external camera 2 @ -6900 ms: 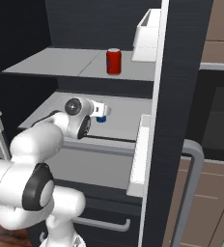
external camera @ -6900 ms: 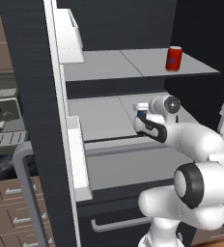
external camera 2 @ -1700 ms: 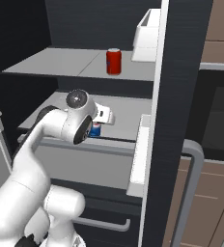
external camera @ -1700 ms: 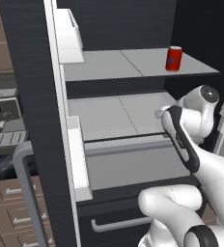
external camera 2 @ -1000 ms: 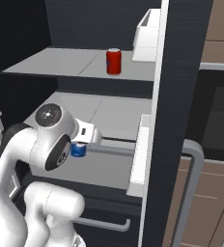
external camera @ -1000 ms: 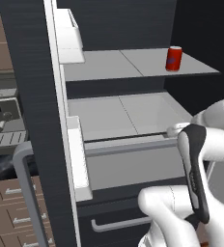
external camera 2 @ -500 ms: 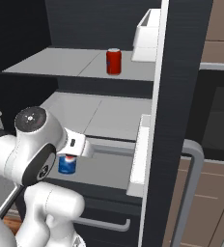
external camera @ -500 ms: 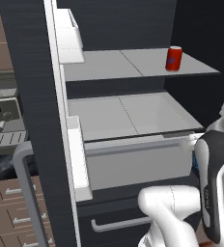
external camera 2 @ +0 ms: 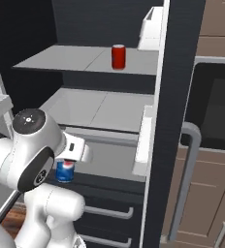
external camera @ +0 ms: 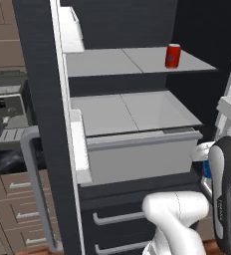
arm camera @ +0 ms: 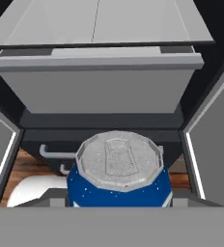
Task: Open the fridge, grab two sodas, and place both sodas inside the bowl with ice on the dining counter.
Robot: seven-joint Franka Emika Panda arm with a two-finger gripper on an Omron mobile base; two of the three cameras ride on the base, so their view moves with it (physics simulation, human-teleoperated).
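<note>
From the left base view, the fridge (external camera: 132, 124) stood open before me, the red soda can (external camera: 173, 55) upright on the upper shelf (external camera: 122, 62), well apart from my arm low at the right.

From the right base view, I held the blue soda can (external camera 2: 65, 170) upright under my wrist, in front of the lower drawers (external camera 2: 109, 213) and clear of the shelves. I judged the first soda fetched and the carry to the bowl next, calling for a turn away from the fridge.

In the hand view, my gripper (arm camera: 119, 205) seemed clamped on the blue can, its silver lid facing the camera, long axis along my fingers; the fingertips themselves were hidden.
</note>
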